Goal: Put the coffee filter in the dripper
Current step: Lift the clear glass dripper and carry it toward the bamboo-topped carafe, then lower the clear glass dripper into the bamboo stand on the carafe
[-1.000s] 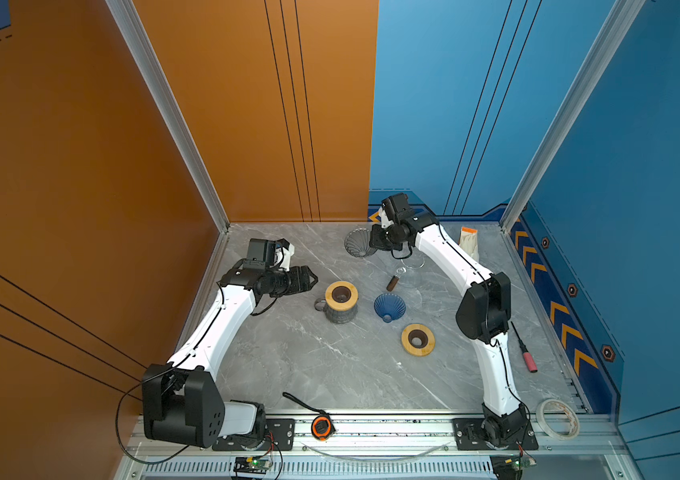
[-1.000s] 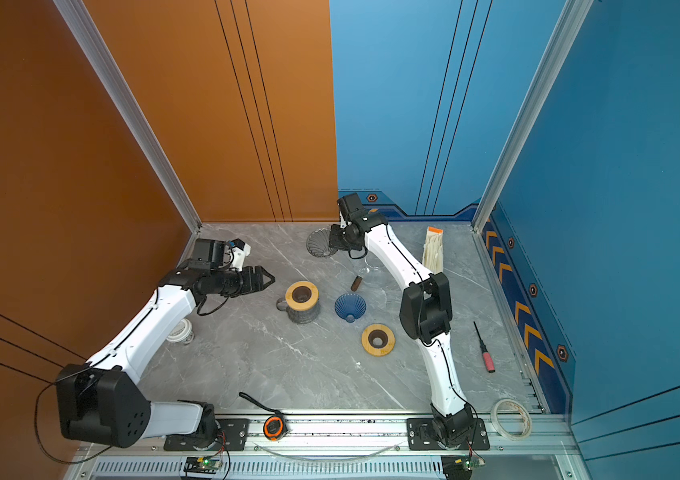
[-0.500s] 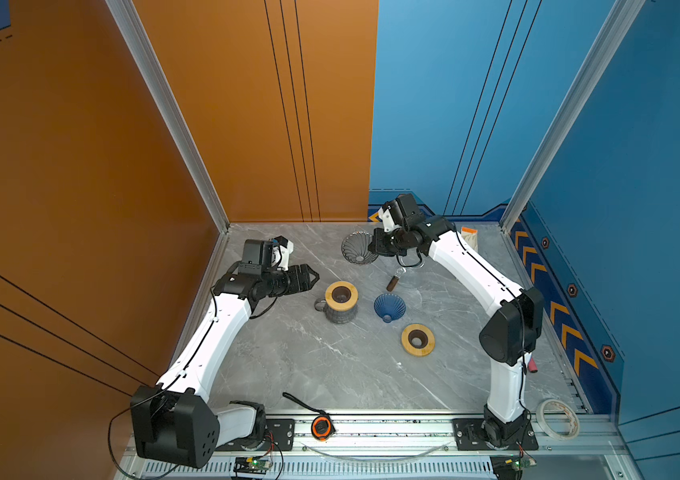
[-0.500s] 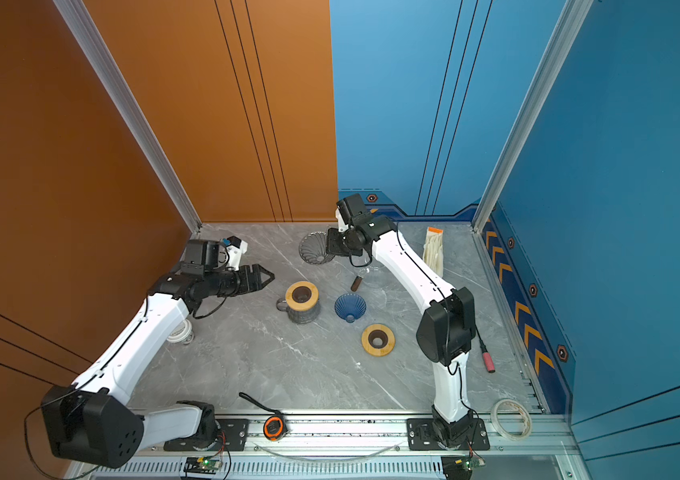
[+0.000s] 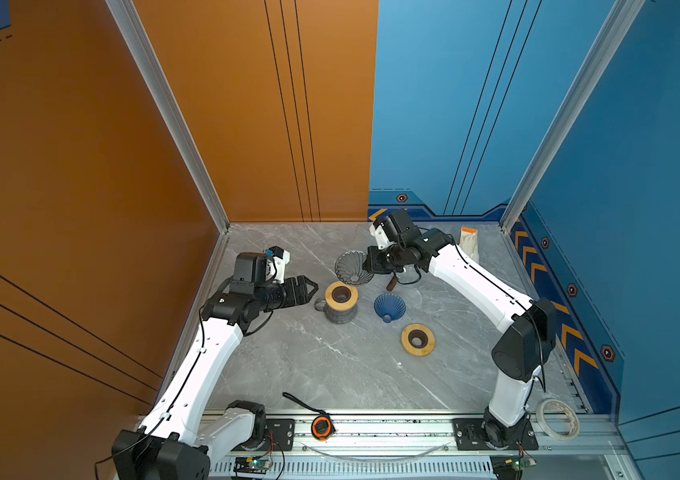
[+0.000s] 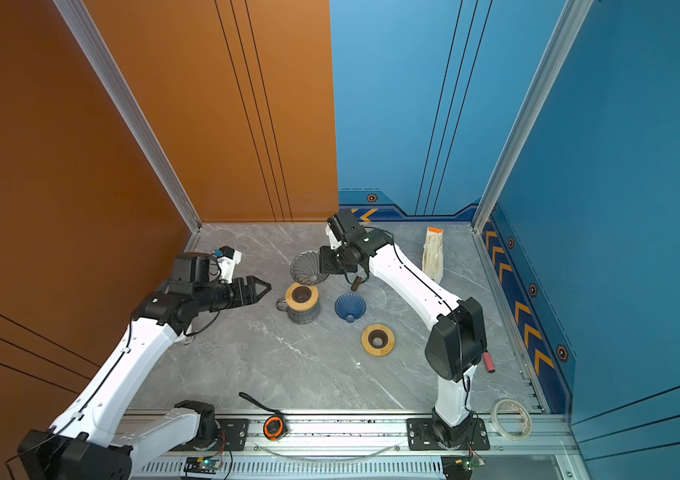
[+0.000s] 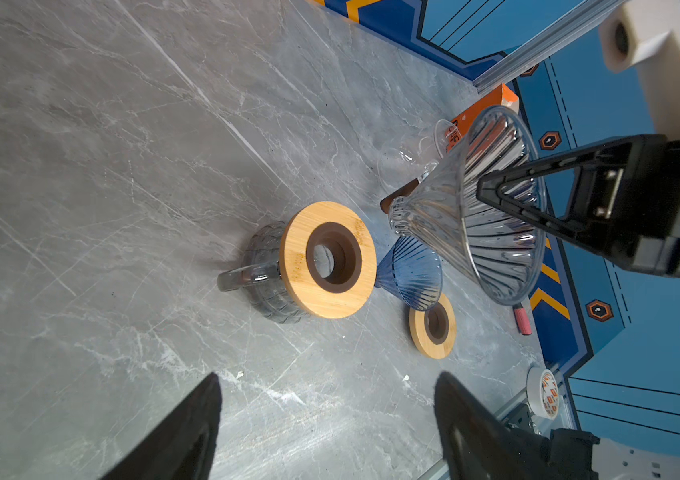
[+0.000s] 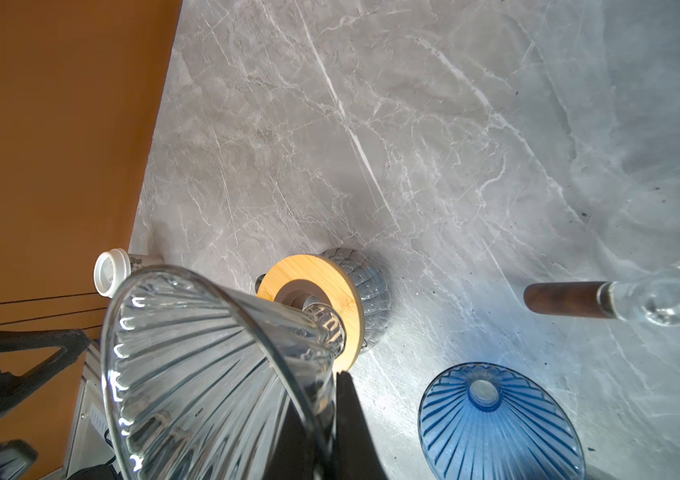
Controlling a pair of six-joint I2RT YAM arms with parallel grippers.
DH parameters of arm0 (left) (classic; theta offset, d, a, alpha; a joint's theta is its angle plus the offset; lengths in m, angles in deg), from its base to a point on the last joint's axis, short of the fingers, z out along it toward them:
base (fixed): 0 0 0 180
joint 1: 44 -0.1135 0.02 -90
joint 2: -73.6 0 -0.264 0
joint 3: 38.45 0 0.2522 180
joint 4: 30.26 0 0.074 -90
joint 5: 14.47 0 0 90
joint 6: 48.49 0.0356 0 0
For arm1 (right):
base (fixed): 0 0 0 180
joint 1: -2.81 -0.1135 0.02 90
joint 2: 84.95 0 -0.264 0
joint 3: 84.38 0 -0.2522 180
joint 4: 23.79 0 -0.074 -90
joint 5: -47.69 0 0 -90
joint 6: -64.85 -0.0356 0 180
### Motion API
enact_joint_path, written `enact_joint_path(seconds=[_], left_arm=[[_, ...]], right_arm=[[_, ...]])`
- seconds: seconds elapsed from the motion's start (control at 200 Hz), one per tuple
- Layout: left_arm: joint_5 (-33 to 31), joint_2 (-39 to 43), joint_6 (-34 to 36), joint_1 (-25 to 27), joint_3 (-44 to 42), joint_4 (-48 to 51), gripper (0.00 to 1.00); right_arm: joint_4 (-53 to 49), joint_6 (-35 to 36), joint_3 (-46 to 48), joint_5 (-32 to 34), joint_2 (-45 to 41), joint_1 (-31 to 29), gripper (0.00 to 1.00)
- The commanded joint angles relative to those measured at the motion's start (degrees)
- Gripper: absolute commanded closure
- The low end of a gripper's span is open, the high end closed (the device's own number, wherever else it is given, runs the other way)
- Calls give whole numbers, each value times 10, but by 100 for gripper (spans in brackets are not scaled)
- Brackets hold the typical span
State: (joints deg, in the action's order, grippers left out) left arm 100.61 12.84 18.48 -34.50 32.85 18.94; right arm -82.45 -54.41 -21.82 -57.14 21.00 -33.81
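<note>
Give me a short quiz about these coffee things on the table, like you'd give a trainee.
1. True or false: the right fingers are shut on the rim of the clear glass funnel.
2. The loose funnel that nobody holds is: A red, B blue, C green.
3. Fill in: one wooden ring sits on top of a grey ____.

Key: 1 true; 2 B; 3 mug.

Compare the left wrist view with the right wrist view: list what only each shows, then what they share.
Left wrist only: a loose wooden ring, a tape roll, a red tool handle. Right wrist only: a white-capped bottle by the orange wall. Both: the clear dripper held by the right gripper, the wood-topped mug, the blue dripper.
</note>
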Motion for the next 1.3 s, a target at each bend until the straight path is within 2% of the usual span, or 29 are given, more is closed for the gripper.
enact_joint_path(seconds=[0.0,0.175,0.2,0.561,1.292], left_arm=[[1,19,-12,6,-22,14,16],[0,41,-18,9,-45,14,15],[0,43,-18,9,-48,14,10],[-21,63,-22,8,-62,15,1],[-31,42,-1,4,-42,14,1]], right_arm=[[25,-12,20,-6,-31,-16,97],[42,-27,32,-9,-20,-32,97],[43,-28,31,-10,-18,-32,97],[61,-44,28,-14,17,-52,97],[62,-38,35,2,47,-43,97]])
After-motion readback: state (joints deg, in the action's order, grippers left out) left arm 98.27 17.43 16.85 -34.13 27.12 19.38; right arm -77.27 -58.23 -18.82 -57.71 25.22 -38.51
